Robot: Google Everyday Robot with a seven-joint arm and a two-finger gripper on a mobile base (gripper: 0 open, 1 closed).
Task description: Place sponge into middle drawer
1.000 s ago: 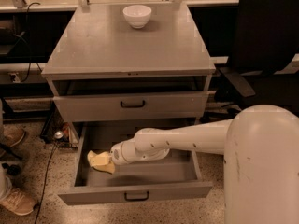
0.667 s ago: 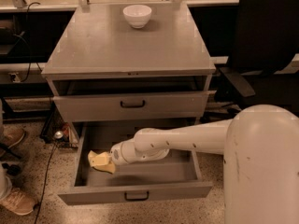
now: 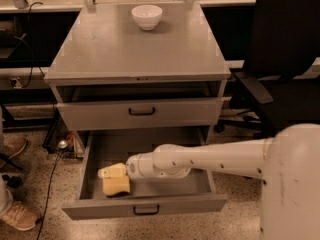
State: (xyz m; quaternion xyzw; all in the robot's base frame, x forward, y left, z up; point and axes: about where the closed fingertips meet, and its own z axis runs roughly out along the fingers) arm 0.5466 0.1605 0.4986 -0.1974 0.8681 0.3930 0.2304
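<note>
The sponge (image 3: 116, 185), a pale yellow block with soft, wavy edges, lies at the left front of the open drawer (image 3: 175, 205) (the lower one). The claw (image 3: 112, 172) sits right against its top; whether it grips, I cannot tell.

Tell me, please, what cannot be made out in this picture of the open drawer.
All in the camera view:
1. The right part of the floor of the middle drawer: hidden by the arm.
2. The inside of the white bowl: hidden by its wall.
</note>
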